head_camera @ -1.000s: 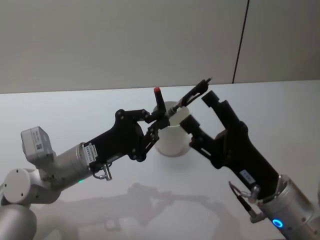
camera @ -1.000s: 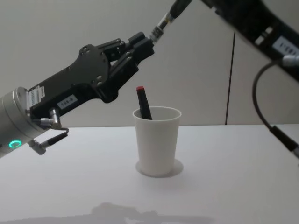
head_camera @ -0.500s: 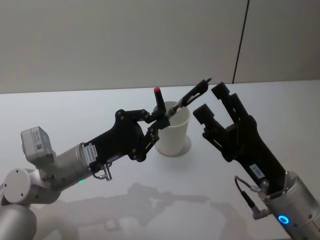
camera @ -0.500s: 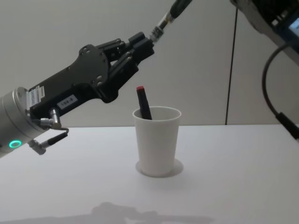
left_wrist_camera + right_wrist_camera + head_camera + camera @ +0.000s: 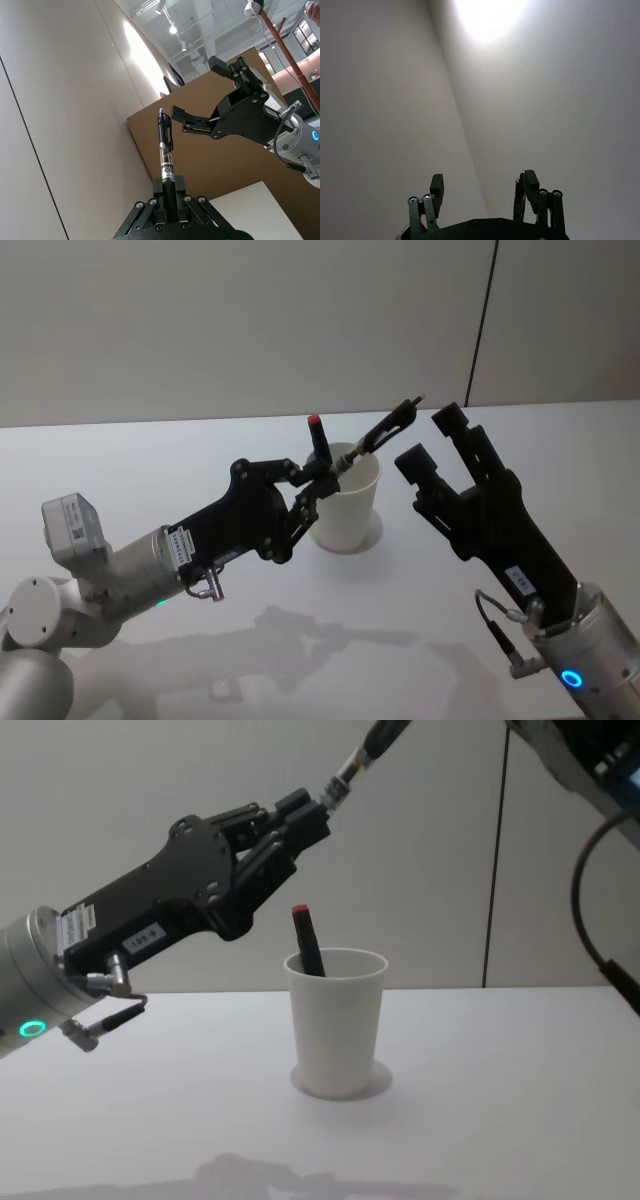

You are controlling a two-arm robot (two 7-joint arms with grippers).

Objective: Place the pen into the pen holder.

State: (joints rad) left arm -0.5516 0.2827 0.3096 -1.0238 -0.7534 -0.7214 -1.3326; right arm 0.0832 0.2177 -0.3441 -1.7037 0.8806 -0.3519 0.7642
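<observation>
Setting: a pale bench stood in front of a plain light wall, with two black robot arms raised above it
Paper cup: the white paper cup stood upright near the middle of the bench, its mouth open; from the chest view it was seen side-on, tapered, with a rolled rim
Already in the cup: a dark red-capped marker leaned inside the cup, its red tip poking above the rim at the cup's left side
Pen: the pen was not in the cup; it was held in the air above it, slanting up and to the right, its lower end in the grip and its free end highest
Left end effector: the left end effector reached in from the left and was clamped on the pen's lower end, up above the cup's left rim; in the chest view it sat well above the cup, with the pen rising toward the top edge
Left wrist view: the pen stood straight out from between the closed fingers, showing a clear barrel section and a black clip end
Right end effector: the right end effector hovered to the right of the cup, near the pen's free end but apart from it, fingers spread wide and holding nothing
Right wrist view: its two fingers stood well apart against the bare wall
</observation>
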